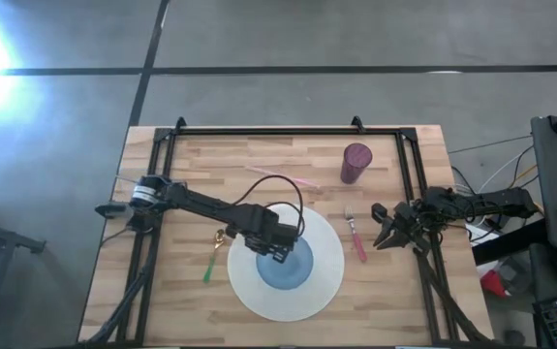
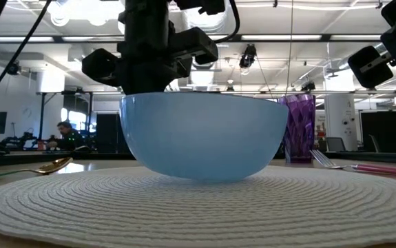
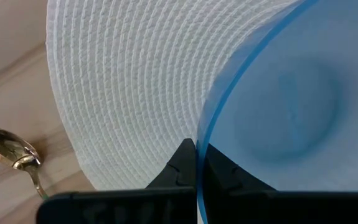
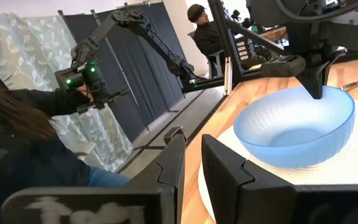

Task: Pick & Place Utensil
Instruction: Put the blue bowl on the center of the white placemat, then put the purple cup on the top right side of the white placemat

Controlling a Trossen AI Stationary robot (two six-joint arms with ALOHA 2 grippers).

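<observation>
The left gripper (image 1: 276, 254) was clamped on the rim of the blue bowl (image 1: 285, 266), which stood on the round white mat (image 1: 328, 264). The right gripper (image 1: 383, 233) waited near the table's right edge with its fingers a little apart and empty, just beside the pink-handled fork (image 1: 355, 237) lying on the wood. I could read no brand, label or writing on any of these things, and a gold spoon (image 1: 221, 238) lay left of the mat.

The high view looked straight down on the whole table (image 1: 259, 160) from well above. The low view sat at mat (image 2: 198, 207) level, very near the bowl (image 2: 203, 134), facing the room behind. The left wrist view looked down at the bowl's rim from close by. The right wrist view faced across the table from farther off. All four shared bowl and mat.
</observation>
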